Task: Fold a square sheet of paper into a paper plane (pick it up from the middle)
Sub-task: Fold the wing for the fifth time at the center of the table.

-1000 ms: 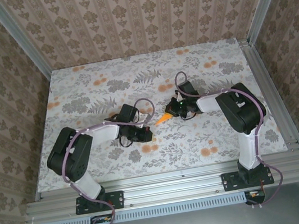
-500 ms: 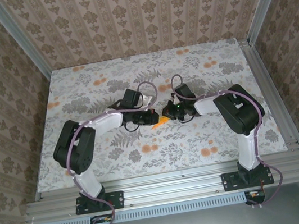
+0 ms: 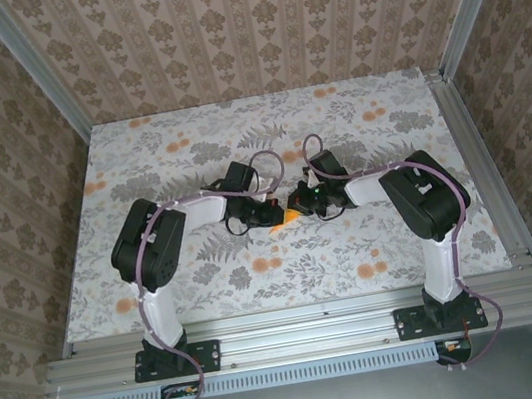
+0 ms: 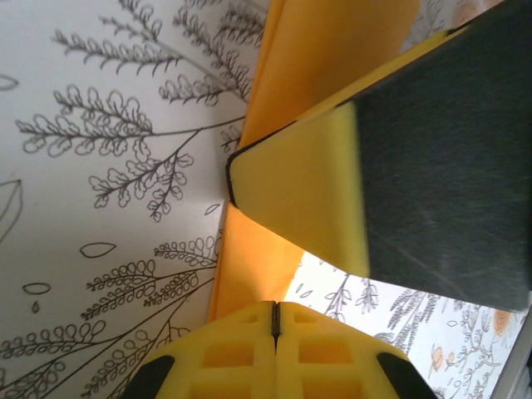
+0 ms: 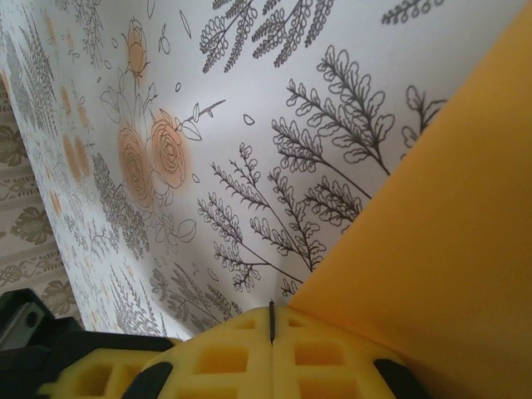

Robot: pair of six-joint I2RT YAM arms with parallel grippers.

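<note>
On floral cloth [image 3: 402,228], right fingers [image 5: 216,357] pinch orange paper [image 5: 449,249]; left fingers [image 4: 233,357], pressed together, touch it.

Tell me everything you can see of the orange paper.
The orange paper is thin, plain, bright and unmarked. From above it appears as a small pointed wedge on the floral cloth, mid-table, between the tips of the left gripper and the right gripper, both shut. The wrist views show smooth folded panels with straight edges reaching each gripper's closed pads. A finger of the right gripper crosses over it. Whether the pads pinch it or press it is unclear.
</note>
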